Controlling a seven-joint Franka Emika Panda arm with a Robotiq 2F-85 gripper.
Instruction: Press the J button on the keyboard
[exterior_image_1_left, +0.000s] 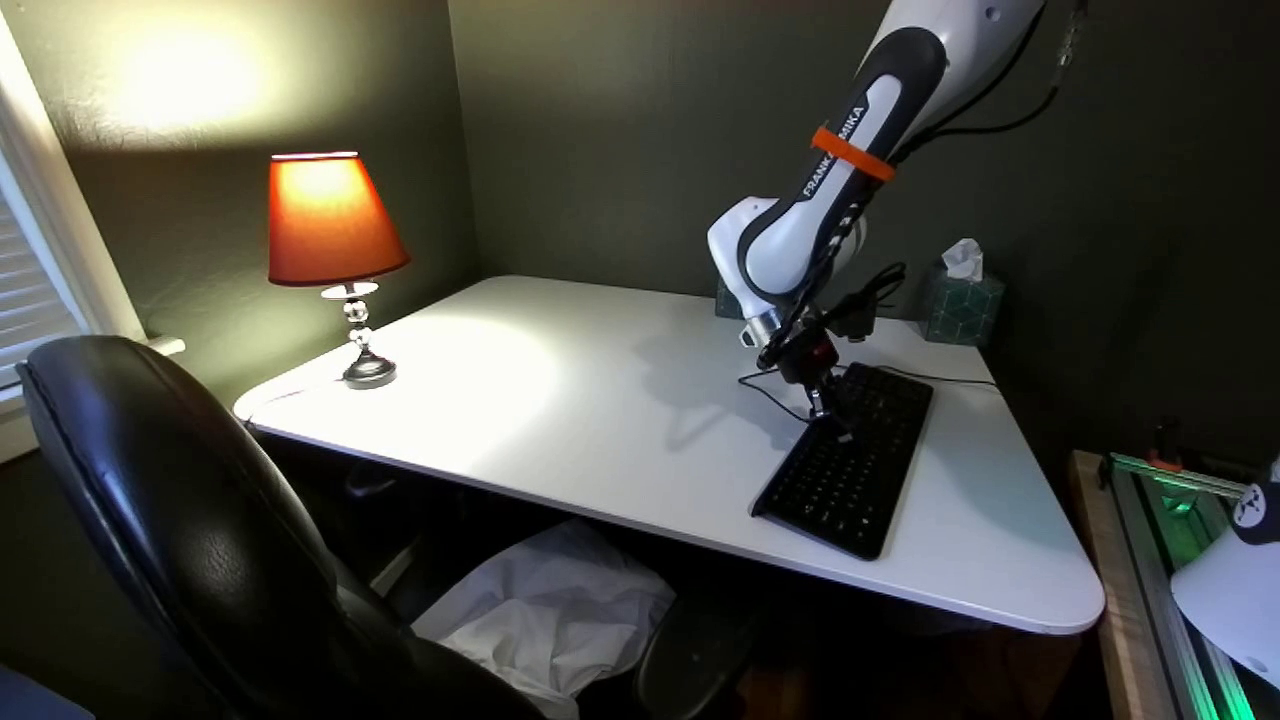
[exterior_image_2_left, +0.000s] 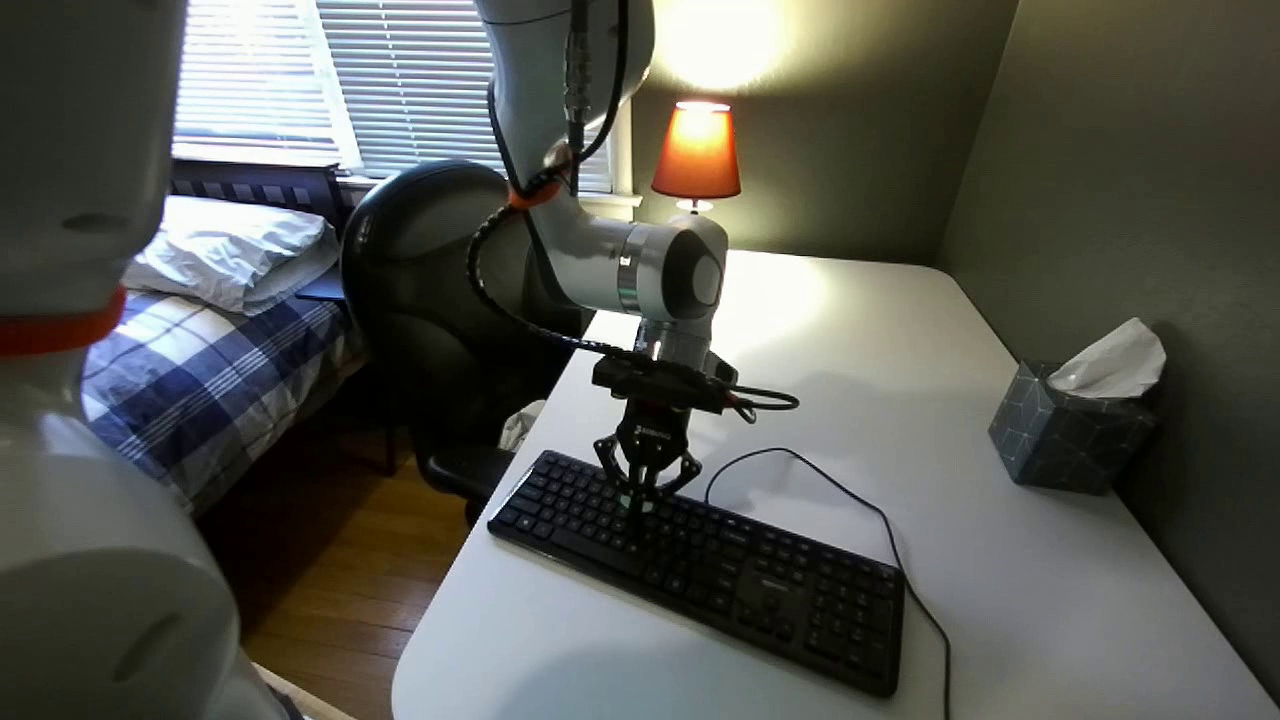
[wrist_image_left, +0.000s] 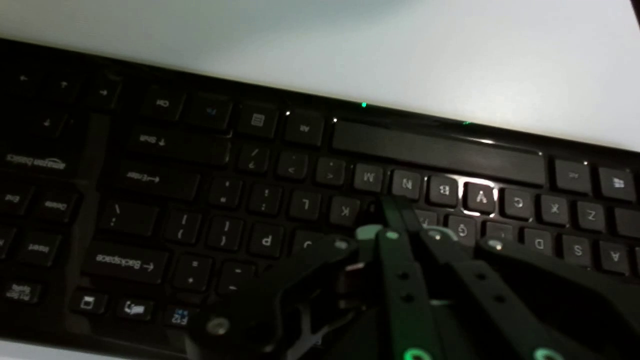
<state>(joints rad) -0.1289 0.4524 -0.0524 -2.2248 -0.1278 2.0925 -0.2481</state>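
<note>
The flat black keyboard lies on the white table in both exterior views, and fills much of the wrist view, with letters upside down. My gripper is shut and holds nothing. Its closed fingertips point down at the middle letter row, between the K key and the H key, just below the N key. The J key is mostly hidden by the fingertips; only a dark sliver shows. The fingertips are at the key surface; whether the key is pressed down cannot be told.
A thin dark cable runs from the keyboard across the table. A tissue box stands at the wall side. A lamp with an orange shade stands at the far end. A black chair is at the table's edge.
</note>
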